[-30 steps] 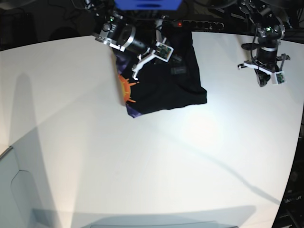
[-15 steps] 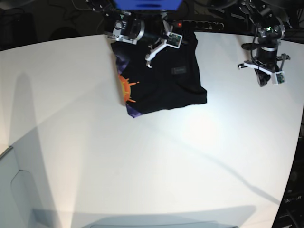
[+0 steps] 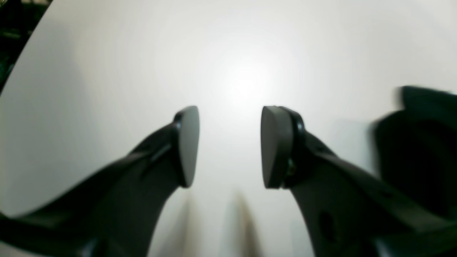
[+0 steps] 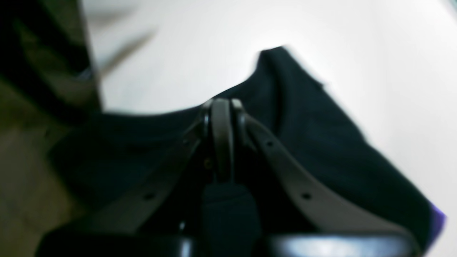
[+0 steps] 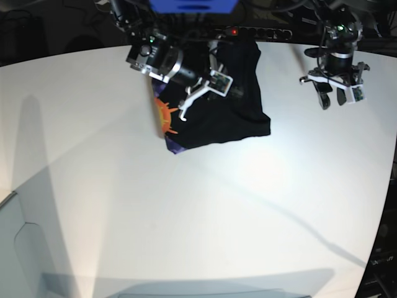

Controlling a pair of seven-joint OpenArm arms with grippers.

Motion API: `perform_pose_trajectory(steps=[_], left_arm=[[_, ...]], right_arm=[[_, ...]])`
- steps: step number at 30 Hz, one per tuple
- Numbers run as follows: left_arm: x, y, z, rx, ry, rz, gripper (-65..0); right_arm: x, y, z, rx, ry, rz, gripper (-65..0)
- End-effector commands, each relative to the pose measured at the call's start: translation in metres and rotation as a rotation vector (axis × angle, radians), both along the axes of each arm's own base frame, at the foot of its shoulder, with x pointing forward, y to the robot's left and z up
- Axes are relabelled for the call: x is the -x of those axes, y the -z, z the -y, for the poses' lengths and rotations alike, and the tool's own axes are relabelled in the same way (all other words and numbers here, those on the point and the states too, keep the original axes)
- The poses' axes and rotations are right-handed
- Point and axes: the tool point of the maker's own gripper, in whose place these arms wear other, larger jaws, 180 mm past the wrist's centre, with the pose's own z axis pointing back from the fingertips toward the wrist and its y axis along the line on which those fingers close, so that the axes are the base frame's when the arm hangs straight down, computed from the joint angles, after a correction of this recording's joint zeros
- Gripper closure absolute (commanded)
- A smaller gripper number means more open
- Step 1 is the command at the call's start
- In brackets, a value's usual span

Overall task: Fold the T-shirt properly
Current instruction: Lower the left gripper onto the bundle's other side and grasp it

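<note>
The near desk [image 5: 186, 223] is bare. Farther back lies the shirt [image 5: 229, 118], a black bundle already folded over, with an orange print at its left edge. It looks soft, light and limp, likely to sag and slide on the smooth top, so a pinch at a corner or along a doubled edge should hold best. The right end effector [image 4: 221, 107] hangs over the shirt with jaws pressed together; whether any cloth is caught between them is unclear. The left end effector [image 3: 228, 142], partly parted and empty, hovers above bare desk beside the shirt.
</note>
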Motion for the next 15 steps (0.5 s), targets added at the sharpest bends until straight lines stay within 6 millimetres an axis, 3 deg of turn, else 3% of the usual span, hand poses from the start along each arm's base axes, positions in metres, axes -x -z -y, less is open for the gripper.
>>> perform_pose_trajectory(steps=[1, 6, 12, 15], left_arm=[[0.0, -0.006, 0.005, 0.002, 0.006, 0.026, -27.7], [0.009, 0.025, 0.036, 0.117, 0.032, -0.115, -27.7], [0.01, 0.029, 0.065, 0.34, 0.066, -0.129, -28.1], [0.018, 0.03, 0.07, 0.414, 0.07, -0.148, -38.2]], right_arm=[[-0.014, -0.016, 0.002, -0.047, 0.034, 0.038, 0.0], [-0.036, -0.015, 0.027, -0.028, 0.123, 0.051, 0.0], [-0.045, -0.012, 0.042, -0.01, 0.168, 0.052, 0.0], [-0.044, -0.011, 0.042, -0.008, 0.168, 0.05, 0.0]])
